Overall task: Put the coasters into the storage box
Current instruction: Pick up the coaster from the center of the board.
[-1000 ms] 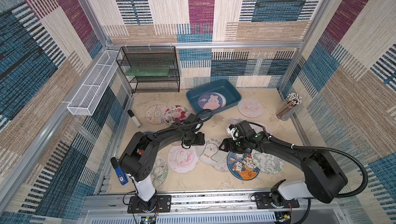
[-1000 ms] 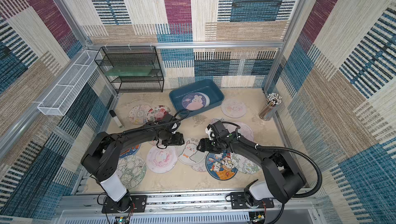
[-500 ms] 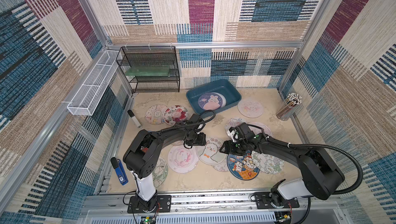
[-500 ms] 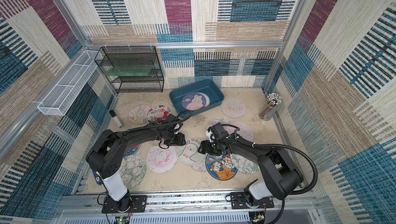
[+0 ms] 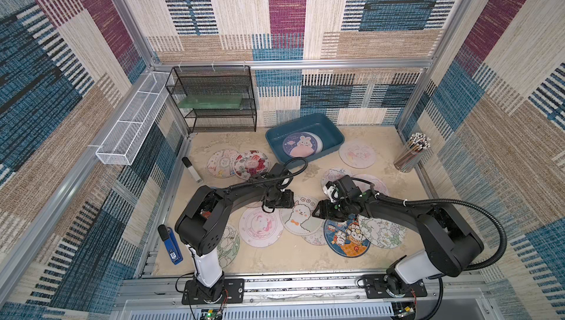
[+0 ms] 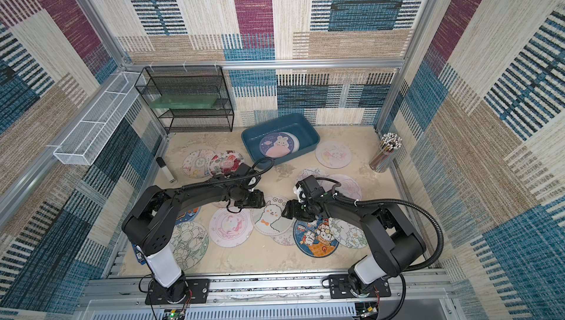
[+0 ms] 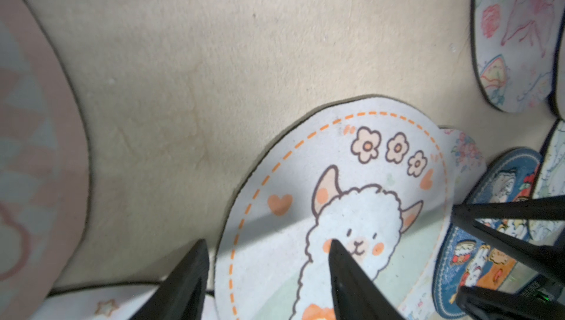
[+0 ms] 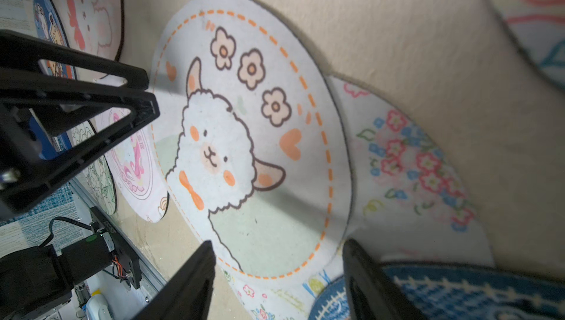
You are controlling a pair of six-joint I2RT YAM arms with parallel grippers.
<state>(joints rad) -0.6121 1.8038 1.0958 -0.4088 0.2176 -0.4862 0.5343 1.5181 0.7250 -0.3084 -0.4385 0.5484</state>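
Several round printed coasters lie on the beige table in both top views. One bunny coaster (image 5: 301,144) lies in the teal storage box (image 5: 331,132). The alpaca coaster (image 5: 301,217) (image 7: 360,180) (image 8: 244,125) lies between both grippers. My left gripper (image 5: 282,203) (image 7: 269,242) is open, one finger over the alpaca's face, the other beyond the coaster's rim. My right gripper (image 5: 318,211) (image 8: 278,245) is open at the opposite rim, over a floral coaster (image 8: 412,162) and a blue coaster (image 5: 347,239). Neither holds anything.
A black wire rack (image 5: 214,98) stands at the back left, with a white mesh basket (image 5: 134,119) on the left wall. A pencil cup (image 5: 411,153) is at the right, a blue stapler (image 5: 171,243) and a white tube (image 5: 191,168) at the left.
My right gripper has moved down at the alpaca coaster's rim. Both grippers' jaws have narrowed slightly. The left gripper has barely shifted.
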